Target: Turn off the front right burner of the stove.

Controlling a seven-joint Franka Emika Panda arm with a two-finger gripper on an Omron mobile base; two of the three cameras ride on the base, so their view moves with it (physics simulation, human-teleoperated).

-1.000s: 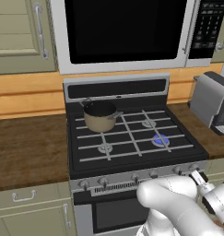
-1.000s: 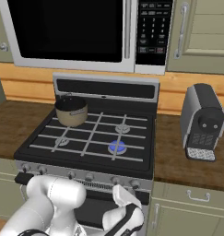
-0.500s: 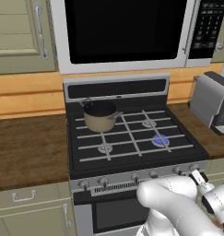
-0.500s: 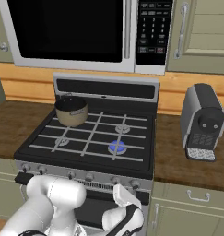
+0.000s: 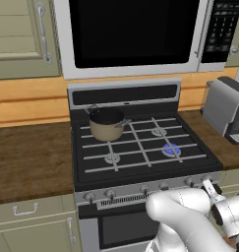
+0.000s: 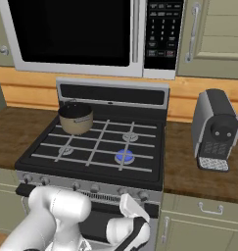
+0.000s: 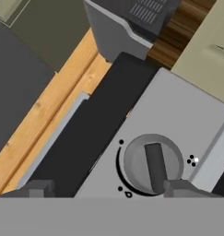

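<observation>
The front right burner (image 6: 124, 156) glows blue on the stove (image 5: 140, 147), up and beyond the claw (image 7: 104, 188), so still lit. In hand view the claw's two tips stand apart, one each side of a round grey knob (image 7: 151, 164) on the silver panel, w/ nothing clamped; whether the right tip touches the knob I cannot tell. Knob looks rigid and smooth, probably slippery on the round rim, so better pinch across its raised dark bar (image 7: 154, 167) and turn. Base views give the burner flame and a pot (image 5: 107, 123) at back left, but not the knob's bar; hand view gives the bar and marks, no flame.
</observation>
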